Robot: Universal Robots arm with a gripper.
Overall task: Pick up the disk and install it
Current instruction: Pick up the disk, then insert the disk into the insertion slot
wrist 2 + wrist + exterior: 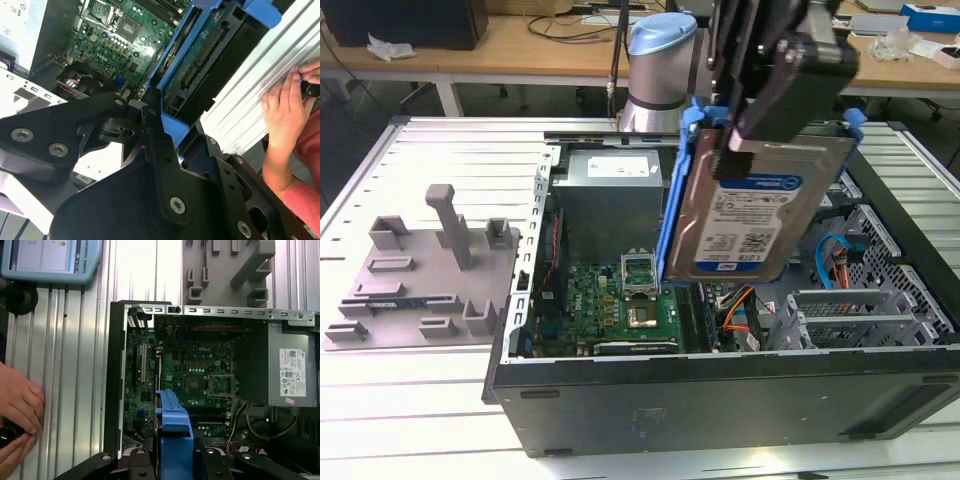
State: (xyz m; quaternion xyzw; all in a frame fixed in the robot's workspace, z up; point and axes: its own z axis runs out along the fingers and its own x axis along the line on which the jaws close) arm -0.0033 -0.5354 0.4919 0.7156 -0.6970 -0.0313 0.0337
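We see the gripper (748,140) with its jaws clamped on the upper edge of the disk (755,215), holding it in the air above the open computer case (720,395). The disk hangs tilted, its white-and-blue label towards the exterior camera and its blue carrier frame running along both long edges. It touches nothing but the gripper. Below it lie the green motherboard (610,300) and, towards the back of the case, the grey power supply (610,195). In the second wrist view we look along the disk's underside (210,60), where a circuit board sits inside the blue frame. The case rests on a slatted metal table (450,150). On the exterior view's left, just beside the case, the grey plastic holder block (420,270) stands with its upright posts. In the first wrist view a person's hand (17,402) rests on the table beside the case, near a teach pendant (45,260).
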